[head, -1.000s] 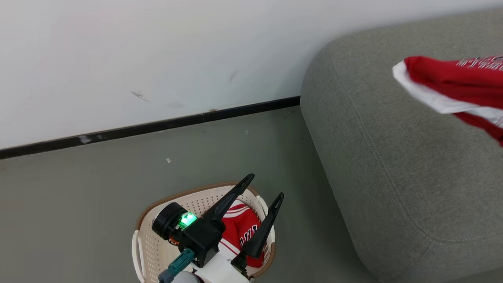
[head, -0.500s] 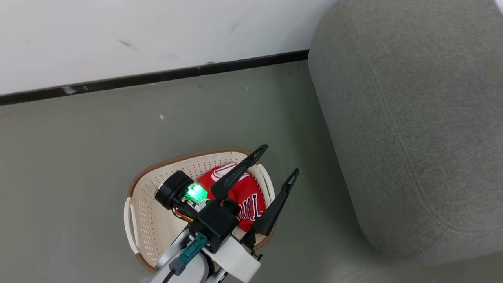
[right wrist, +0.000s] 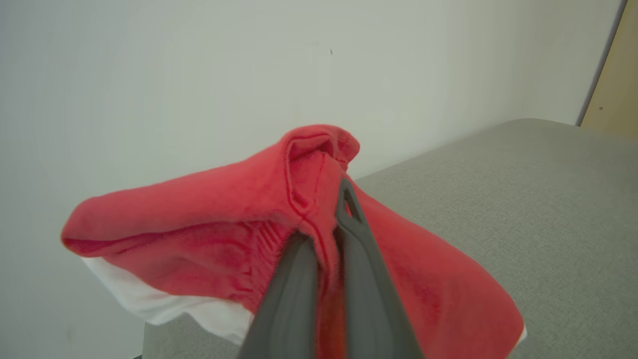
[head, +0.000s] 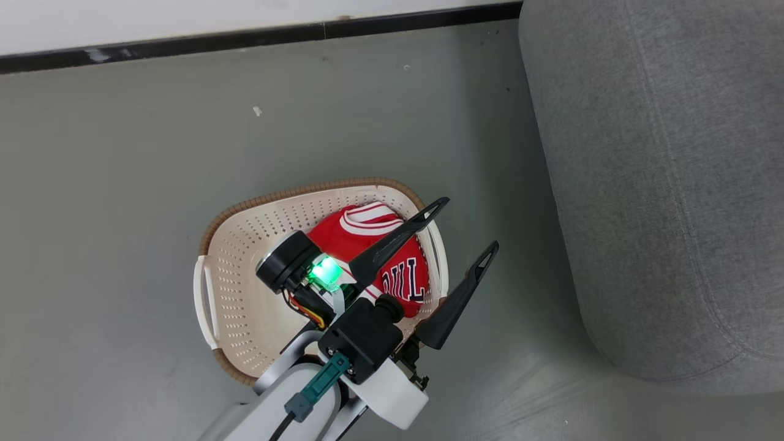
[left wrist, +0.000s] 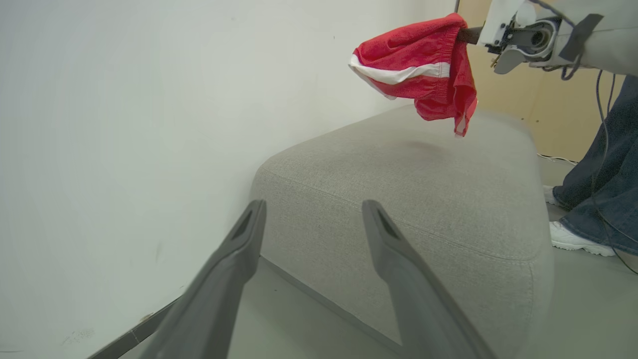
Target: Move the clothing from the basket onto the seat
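Since a second ago our head camera has tipped down, so the white wall (head: 184, 18) is now a thin band along the top and the basket (head: 239, 269) sits higher in our head view. A red jersey (head: 352, 236) with white stripe trim and big dark letters edged in white lies bunched in the right half of that basket, against its side. The basket is oval, cream and perforated, with a brown rim and white handles, and it stands on the grey floor (head: 122, 153) near the sofa (head: 661, 184) but apart from it. Our left gripper (head: 468, 224) hangs over the basket's right side with its two dark fingers spread wide and nothing between them. One finger crosses above the jersey and the other points out past the rim. We cannot tell whether the nearer finger touches the cloth. In our left wrist view, the same open gripper (left wrist: 314, 204) points toward the rounded grey sofa. Above it our right gripper (left wrist: 466, 35) holds the other red garment (left wrist: 413, 60) in the air. This garment has a white stripe and dangles clear of the cushion. Our right wrist view shows that gripper (right wrist: 326, 234) with its fingers pressed together, pinching a fold of the garment (right wrist: 224, 214). A black skirting strip (head: 245, 40) runs along the foot of the wall. Beside the sofa's far end stands a person in blue jeans (left wrist: 603, 199) and a white shoe (left wrist: 573, 239).
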### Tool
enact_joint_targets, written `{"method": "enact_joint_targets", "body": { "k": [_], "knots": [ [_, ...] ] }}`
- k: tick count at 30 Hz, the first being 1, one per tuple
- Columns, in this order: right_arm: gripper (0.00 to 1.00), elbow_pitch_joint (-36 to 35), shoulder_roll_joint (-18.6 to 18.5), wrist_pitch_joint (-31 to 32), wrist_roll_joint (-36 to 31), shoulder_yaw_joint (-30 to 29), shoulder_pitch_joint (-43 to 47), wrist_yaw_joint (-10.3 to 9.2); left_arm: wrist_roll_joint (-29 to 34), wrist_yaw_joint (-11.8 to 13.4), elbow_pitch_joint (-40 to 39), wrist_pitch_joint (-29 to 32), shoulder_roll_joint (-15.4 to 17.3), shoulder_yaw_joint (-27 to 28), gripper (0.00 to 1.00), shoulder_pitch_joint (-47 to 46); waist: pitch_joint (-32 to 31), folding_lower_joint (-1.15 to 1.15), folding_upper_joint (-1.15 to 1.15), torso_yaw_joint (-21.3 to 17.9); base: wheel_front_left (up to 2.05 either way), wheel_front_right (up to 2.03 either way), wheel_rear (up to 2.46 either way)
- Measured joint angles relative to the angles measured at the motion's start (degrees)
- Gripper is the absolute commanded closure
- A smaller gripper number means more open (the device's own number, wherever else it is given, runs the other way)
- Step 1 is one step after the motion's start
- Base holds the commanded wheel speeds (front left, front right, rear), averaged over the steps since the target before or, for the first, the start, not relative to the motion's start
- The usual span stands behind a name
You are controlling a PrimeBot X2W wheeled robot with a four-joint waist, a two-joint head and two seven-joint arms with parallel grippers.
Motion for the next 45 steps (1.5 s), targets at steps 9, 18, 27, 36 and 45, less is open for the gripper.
{"method": "enact_joint_targets", "body": {
  "k": [9,18,27,36,45],
  "knots": [
    [1.0,5.87,2.43,-2.02,0.35,2.1,-0.61,0.01,0.81,-0.45,-0.19,0.22,-0.12,-1.0,0.0,-3.59,4.76,0.0,0.0,1.44,0.0,0.0,0.0],
    [0.0,5.35,3.01,-3.52,4.83,4.5,-0.41,0.01,0.91,-0.92,0.78,-0.65,-0.26,-0.97,0.0,-6.71,8.19,0.0,0.0,1.96,0.0,0.0,0.0],
    [0.0,4.16,3.75,-3.87,8.17,8.9,5.6,0.01,0.78,-0.92,3.79,-1.94,-0.31,-0.3,0.0,-6.77,7.48,0.0,0.0,1.12,0.0,0.0,0.0],
    [0.0,-0.73,4.86,-3.92,9.18,13.63,11.62,0.01,0.22,-0.92,6.87,-2.67,-0.29,0.55,0.0,-6.76,6.02,0.0,0.0,-0.16,0.0,0.0,0.0],
    [0.0,-8.9,4.99,-4.17,10.81,16.5,15.75,0.01,-1.25,-0.83,9.09,-3.64,0.12,3.01,0.0,-6.44,3.49,0.0,0.0,-1.97,0.0,0.0,0.0]
  ]
}}
